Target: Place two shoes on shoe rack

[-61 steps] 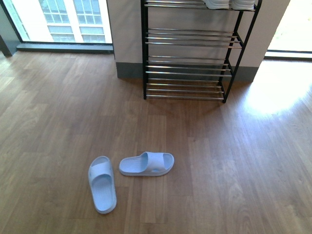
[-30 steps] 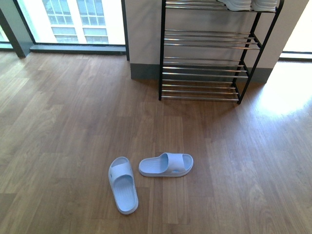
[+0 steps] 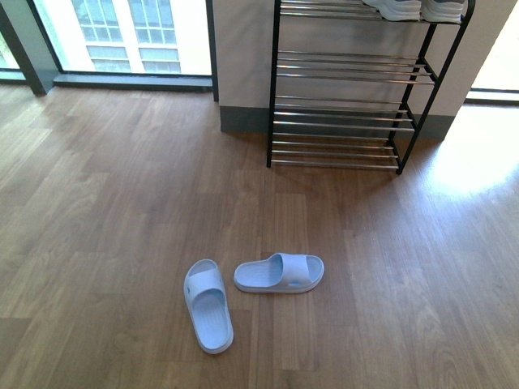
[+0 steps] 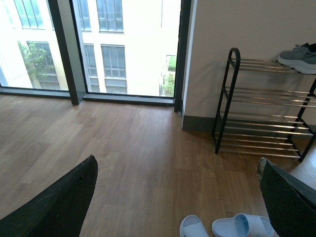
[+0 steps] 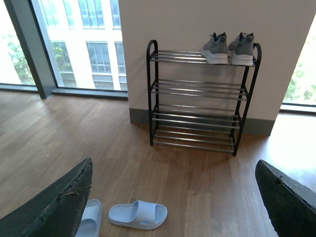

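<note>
Pale-blue slides (image 3: pixel 279 273) lie close together on the wooden floor (image 3: pixel 122 203), well in front of the shoe rack (image 3: pixel 273 81). The slide nearer the rack (image 3: pixel 280 272) has its long axis parallel to the rack's silver bars, strap and toe toward the rack's right end. The farther slide (image 3: pixel 208 306) lies roughly square to those bars, with its toe toward the rack and angled slightly to the rack's left. Any marking on them is too small for you to read. Grey sneakers (image 5: pixel 228 48) sit side by side on the top tier at the rack's right end. Your left end effector (image 4: pixel 176 165) is spread wide and holds nothing, and your right end effector (image 5: pixel 173 167) is likewise wide and empty.
</note>
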Controlling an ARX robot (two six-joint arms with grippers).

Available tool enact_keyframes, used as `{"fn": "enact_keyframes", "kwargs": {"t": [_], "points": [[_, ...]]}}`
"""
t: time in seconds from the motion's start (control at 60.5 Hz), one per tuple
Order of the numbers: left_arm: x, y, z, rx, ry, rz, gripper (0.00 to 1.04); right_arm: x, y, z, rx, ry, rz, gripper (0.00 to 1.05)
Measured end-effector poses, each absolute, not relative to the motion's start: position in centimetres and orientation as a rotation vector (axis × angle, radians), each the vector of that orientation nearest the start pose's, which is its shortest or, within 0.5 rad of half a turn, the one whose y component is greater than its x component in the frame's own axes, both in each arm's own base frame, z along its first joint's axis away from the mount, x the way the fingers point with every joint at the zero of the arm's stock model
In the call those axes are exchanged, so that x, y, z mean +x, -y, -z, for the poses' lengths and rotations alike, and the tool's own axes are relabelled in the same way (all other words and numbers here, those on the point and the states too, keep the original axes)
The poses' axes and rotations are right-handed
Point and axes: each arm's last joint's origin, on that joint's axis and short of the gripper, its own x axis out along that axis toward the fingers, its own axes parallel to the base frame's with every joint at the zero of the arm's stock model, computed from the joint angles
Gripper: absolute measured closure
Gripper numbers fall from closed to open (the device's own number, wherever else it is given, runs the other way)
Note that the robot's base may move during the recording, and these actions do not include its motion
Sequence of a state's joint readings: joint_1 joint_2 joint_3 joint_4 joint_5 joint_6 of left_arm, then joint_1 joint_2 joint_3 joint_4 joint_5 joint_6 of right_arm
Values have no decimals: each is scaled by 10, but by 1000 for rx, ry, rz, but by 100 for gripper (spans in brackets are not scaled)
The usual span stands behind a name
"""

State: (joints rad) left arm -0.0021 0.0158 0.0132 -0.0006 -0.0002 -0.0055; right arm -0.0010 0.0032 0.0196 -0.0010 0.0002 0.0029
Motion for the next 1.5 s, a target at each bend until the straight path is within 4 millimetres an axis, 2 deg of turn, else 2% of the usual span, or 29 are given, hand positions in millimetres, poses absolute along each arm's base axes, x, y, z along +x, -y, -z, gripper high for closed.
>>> {"fn": "enact_keyframes", "kwargs": {"t": [1.504], "points": [[98, 0, -167, -5, -3, 2, 9, 97, 0, -170, 3, 16, 1, 9]]}}
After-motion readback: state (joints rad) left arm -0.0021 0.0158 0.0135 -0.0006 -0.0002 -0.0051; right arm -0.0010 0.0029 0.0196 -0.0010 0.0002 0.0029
